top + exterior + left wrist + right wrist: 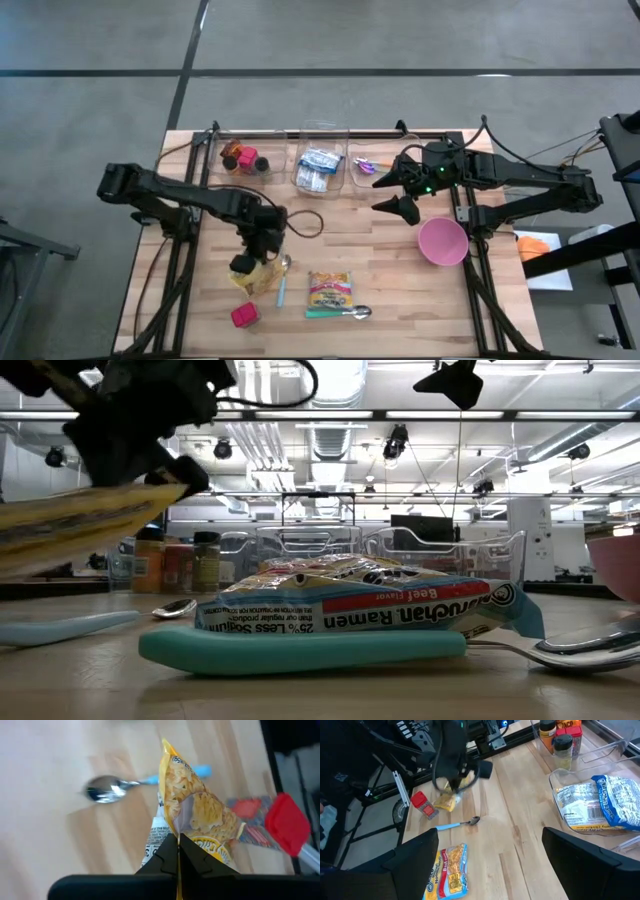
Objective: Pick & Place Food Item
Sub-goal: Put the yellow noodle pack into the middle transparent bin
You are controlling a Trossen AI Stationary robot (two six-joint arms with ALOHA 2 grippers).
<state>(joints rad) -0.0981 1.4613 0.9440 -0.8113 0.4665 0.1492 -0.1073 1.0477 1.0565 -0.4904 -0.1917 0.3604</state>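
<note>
Table of pale wood planks sits on a grey floor, and the low view looks past it into a hall with strip lights along the ceiling. Ramen pack at frame centre in the low view reads "Ramen", "Beef Flavor" and "25% Less Sodium", lying by a teal spoon; three clear bins along the top edge in the high view hold spice jars, blue-white packets and something purple, with a pink bowl at right. Left gripper, lower left of the high view, is clamped on a yellow noodle pack lifted off the wood; right gripper hangs wide and empty at upper right.
</note>
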